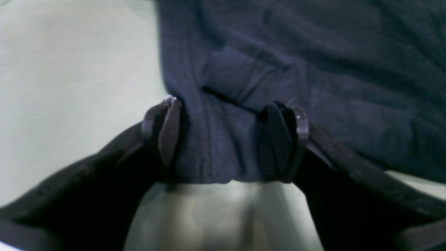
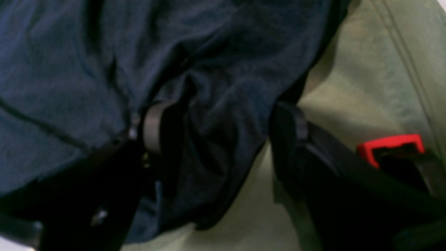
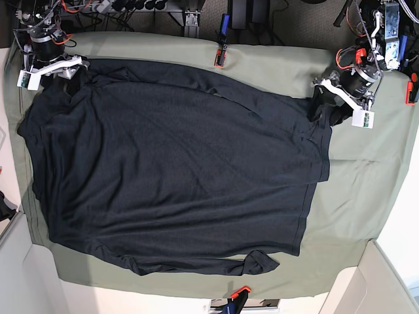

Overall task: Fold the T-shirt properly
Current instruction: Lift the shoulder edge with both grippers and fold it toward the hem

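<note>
The T-shirt (image 3: 177,170), very dark navy-black, lies spread nearly flat over the sage-green cloth, with a sleeve folded in along its near edge. My left gripper (image 1: 226,136) is open at the shirt's far right corner (image 3: 325,101). A strip of stitched hem (image 1: 216,146) lies between its widely spread fingers (image 1: 169,129). My right gripper (image 2: 221,139) is open at the far left corner (image 3: 72,72). A bunched fold of the T-shirt (image 2: 216,115) sits between its jaws. Neither pair of jaws is pressed on the fabric.
The sage-green table cloth (image 3: 353,176) covers the table and shows bare to the right of the shirt. Red clamps hold the cloth at the far edge (image 3: 219,59), the near edge (image 3: 239,292) and beside the right gripper (image 2: 390,146). Cables and stands crowd the back.
</note>
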You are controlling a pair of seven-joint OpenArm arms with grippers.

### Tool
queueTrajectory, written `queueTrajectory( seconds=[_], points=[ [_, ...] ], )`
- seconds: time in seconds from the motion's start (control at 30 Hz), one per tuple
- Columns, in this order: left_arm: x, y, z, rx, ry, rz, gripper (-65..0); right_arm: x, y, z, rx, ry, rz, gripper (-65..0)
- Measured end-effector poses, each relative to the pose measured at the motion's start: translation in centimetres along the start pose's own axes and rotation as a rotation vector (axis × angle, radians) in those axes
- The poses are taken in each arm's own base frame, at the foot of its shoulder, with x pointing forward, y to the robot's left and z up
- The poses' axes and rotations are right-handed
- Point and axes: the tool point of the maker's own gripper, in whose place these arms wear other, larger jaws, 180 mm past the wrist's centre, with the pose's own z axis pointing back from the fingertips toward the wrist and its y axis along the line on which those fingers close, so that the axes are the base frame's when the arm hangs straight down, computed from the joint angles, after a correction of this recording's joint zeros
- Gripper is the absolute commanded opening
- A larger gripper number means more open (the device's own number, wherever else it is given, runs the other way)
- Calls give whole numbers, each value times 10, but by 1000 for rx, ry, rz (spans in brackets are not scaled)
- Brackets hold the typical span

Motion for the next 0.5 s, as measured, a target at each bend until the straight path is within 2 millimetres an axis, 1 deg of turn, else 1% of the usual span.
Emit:
queueTrajectory(
  seconds=[0.13, 0.33, 0.37, 0.4, 0.43, 0.47, 0.5],
  points=[
    [2, -15, -9, -24, -28, 28, -227, 0, 0, 0, 0, 0, 0, -254],
    [6, -26, -20, -44, -26, -5, -234, 0, 0, 0, 0, 0, 0, -256],
    [6, -27, -21, -47, -23, -14, -258, 0, 0, 0, 0, 1, 0, -260],
    [6, -28, -22, -47, -18, -26, -314, 0, 0, 0, 0, 0, 0, -286],
    [5, -27, -23, -40, -11, -38, -401, 0, 0, 0, -1, 1, 0, -340],
    [4, -25, -23, -30, -5, -40, -501, -1, 0, 0, -2, 4, 4, -407],
    [3, -24, -23, -25, 1, -49, -587, -2, 0, 0, -2, 9, 5, -474]
  ],
)
